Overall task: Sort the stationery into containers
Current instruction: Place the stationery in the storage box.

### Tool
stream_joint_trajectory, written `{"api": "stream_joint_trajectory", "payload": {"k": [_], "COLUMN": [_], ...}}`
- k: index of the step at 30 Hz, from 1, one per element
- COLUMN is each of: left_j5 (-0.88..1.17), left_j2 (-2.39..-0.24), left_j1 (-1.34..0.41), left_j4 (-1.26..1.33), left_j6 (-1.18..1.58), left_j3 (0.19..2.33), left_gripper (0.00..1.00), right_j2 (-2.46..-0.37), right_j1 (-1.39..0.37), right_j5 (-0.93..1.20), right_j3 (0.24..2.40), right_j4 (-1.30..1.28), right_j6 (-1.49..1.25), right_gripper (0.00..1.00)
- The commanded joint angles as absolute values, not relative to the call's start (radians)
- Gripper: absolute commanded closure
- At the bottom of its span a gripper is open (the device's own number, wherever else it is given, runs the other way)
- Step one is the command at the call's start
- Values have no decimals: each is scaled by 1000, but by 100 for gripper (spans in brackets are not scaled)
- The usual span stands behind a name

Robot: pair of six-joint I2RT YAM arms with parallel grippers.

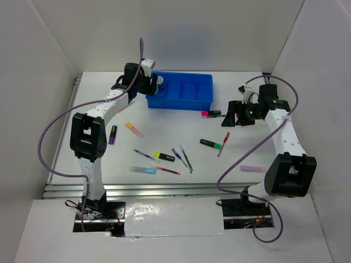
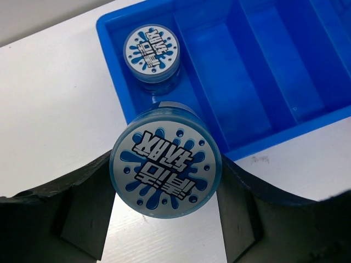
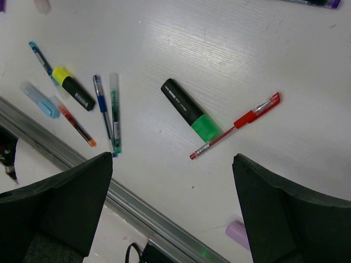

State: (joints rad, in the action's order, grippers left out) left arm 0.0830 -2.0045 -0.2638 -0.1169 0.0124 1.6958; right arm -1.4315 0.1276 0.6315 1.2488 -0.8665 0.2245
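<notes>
Left gripper (image 2: 165, 216): jaws closed on a pale-blue round tub, printed lid to the wrist camera, held at the near left corner of the blue tray (image 2: 263, 71) and overlapping its near wall in the wrist view. Second tub (image 2: 151, 50): standing upright in the tray's leftmost compartment, against the far end; the other compartments in view show only bare blue floor. Tray: at the far middle of the desk (image 1: 164, 118). Right gripper (image 3: 175, 211): jaws spread wide with nothing between them, hanging over the right part of the desk. Beneath it: green highlighter (image 3: 191, 109), black body, its green end touching a red pen (image 3: 236, 125) that lies slantwise. Left of these in the right wrist view: two thin pens (image 3: 108, 109) side by side, a yellow highlighter (image 3: 73, 89), a blue pen (image 3: 39, 55), a pale-blue marker (image 3: 41, 101) and a thin orange-tipped pen (image 3: 77, 125), all near the desk's front rail. Elsewhere on the desk: pink highlighter (image 1: 211, 113) just right of the tray, orange highlighter (image 1: 134, 130), purple marker (image 1: 113, 134) by the left arm, pale lilac marker (image 1: 252, 169) near the right arm's base
</notes>
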Motion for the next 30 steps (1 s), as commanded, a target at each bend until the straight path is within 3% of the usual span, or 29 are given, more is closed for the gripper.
{"api": "stream_joint_trajectory", "payload": {"k": [1, 19, 25, 30], "left_j5": [94, 60, 31, 9], "left_j2": [-2017, -2192, -2256, -2283], "left_j1": [-275, -291, -302, -310], "left_j4": [43, 17, -52, -93], "left_j6": [32, -58, -72, -72], "left_j3": [1767, 1871, 1951, 1991], "left_gripper": [73, 71, 57, 33], "right_j2": [-1443, -1460, -1466, -1465], "right_j1": [118, 110, 109, 109], "right_j5": [635, 630, 632, 626], "right_j3": [1238, 1216, 1210, 1212], "right_j4": [-856, -842, -836, -836], "right_j6": [216, 215, 212, 215], "right_gripper": [4, 4, 4, 4]}}
